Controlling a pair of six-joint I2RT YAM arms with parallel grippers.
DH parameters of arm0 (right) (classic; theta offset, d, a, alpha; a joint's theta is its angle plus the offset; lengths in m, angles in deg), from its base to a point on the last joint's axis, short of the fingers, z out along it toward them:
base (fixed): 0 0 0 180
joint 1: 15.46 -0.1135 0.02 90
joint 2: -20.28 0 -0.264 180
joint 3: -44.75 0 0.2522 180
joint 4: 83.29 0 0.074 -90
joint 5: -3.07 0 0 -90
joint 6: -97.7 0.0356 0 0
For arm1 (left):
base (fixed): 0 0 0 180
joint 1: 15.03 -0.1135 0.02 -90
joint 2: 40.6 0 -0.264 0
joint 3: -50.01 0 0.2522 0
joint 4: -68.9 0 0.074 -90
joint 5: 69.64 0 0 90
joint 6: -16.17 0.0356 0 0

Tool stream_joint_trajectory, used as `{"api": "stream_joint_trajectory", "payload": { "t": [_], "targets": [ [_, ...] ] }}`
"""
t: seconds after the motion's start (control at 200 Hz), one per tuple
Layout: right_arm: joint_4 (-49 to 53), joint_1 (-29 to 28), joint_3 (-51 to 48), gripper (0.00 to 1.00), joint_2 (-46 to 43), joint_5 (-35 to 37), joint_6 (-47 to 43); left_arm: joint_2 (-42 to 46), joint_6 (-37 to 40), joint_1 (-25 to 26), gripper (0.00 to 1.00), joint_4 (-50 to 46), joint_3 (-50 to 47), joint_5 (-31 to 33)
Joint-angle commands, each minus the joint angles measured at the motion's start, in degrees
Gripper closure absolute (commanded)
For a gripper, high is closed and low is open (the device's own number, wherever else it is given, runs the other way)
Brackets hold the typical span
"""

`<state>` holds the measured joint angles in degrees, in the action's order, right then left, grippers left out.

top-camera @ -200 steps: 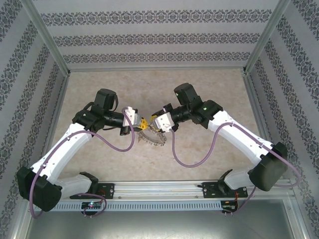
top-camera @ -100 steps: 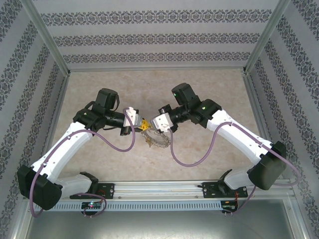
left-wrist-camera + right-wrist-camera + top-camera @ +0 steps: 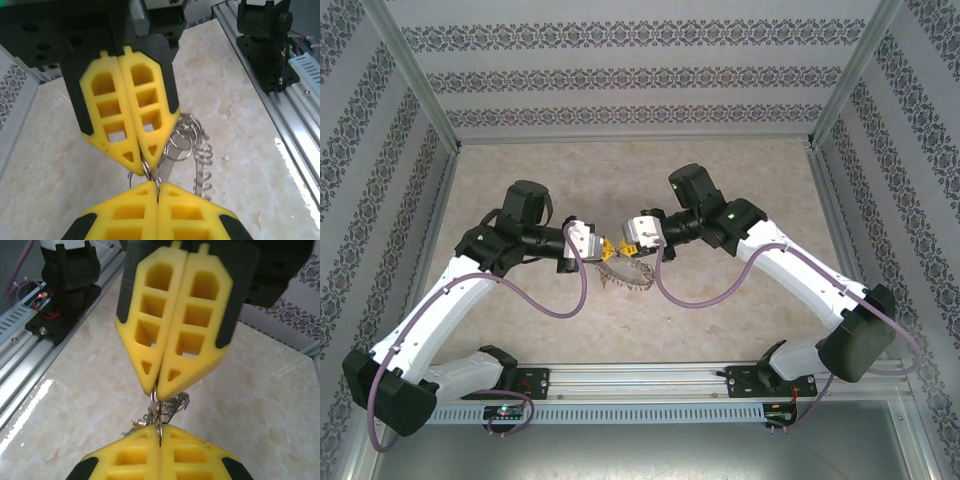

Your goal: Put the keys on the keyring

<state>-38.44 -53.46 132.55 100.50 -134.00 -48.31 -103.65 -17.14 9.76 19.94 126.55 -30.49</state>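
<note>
**Both hands pinched shut on one wire loop of the keyring**

In the top view the left hand (image 3: 603, 247) and the right hand (image 3: 622, 244) were set tip to tip above the middle of the table (image 3: 740, 170). The keyring (image 3: 625, 273) was placed just below their meeting point, on the near side. Its fringe of small wire loops was spread in a short arc. It was held clear of the marbled surface.

In the left wrist view, the left hand's yellow fingers (image 3: 145, 192) were shown at the bottom, pressed together with no gap — a thin wire loop was caught in the seam between them. The right hand's fingers (image 3: 105, 96) were likewise closed flat against each other and pointed down from above. The same loop was run up into their tips. Just to the right, a cluster of further loops and a string of them were seen hanging toward the table.

The mirror of this was given by the right wrist view. The right hand's fingers (image 3: 190, 437) were shut at the bottom of the picture, and the left hand's fingers (image 3: 150, 290) were shut above. The thin loop was stretched upright between the two pairs of tips — gripped at both ends. The tangle of the remaining loops was bunched just behind it.

The enclosure walls (image 3: 620, 75) were covered in repeated ornamental bands. A green light (image 3: 731, 214) was lit on the right arm.
</note>
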Motion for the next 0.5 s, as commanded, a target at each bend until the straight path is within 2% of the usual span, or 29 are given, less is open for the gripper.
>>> {"api": "stream_joint_trajectory", "payload": {
  "t": [0.0,0.16,0.405,0.495],
  "targets": [
    [-2.5,2.7,-2.1,1.0,-3.0,-3.2,5.7,1.7,3.2,-0.2,1.0,-5.5,-2.7,6.2],
    [-8.1,4.0,-4.8,1.0,-4.7,-6.5,10.9,4.1,1.7,-0.2,1.0,-2.1,-6.9,8.8],
    [-20.8,4.1,-8.6,1.0,-5.5,-10.3,22.1,4.3,-2.1,0.2,1.0,4.2,-9.0,6.7],
    [-18.6,4.0,-8.4,1.0,-5.5,-9.8,19.6,4.6,-2.8,0.3,1.0,5.7,-9.2,6.0]
  ]
}}
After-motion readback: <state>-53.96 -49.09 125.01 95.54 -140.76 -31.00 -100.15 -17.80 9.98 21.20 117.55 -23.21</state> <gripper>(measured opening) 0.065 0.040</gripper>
